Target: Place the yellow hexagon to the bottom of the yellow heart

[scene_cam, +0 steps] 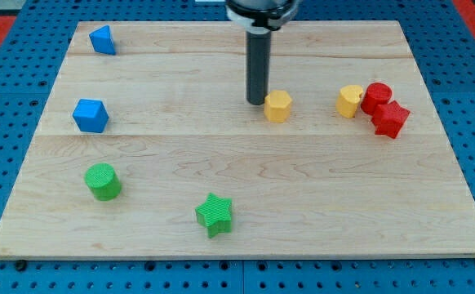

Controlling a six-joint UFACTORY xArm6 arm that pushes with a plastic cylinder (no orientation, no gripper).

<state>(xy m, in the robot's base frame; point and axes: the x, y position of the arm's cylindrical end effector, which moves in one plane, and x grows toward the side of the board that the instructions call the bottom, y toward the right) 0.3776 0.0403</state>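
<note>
The yellow hexagon (277,106) lies near the middle of the wooden board, a little toward the view's top. My tip (256,102) stands just to the view's left of it, touching or almost touching its left side. The yellow heart (350,100) lies to the view's right of the hexagon, at about the same height, with a gap between them.
A red cylinder (376,97) and a red block (390,119) sit right next to the heart on its right. Two blue blocks (102,39) (90,115) lie at the left, a green cylinder (103,181) lower left, and a green star (215,215) near the board's (319,204) bottom edge.
</note>
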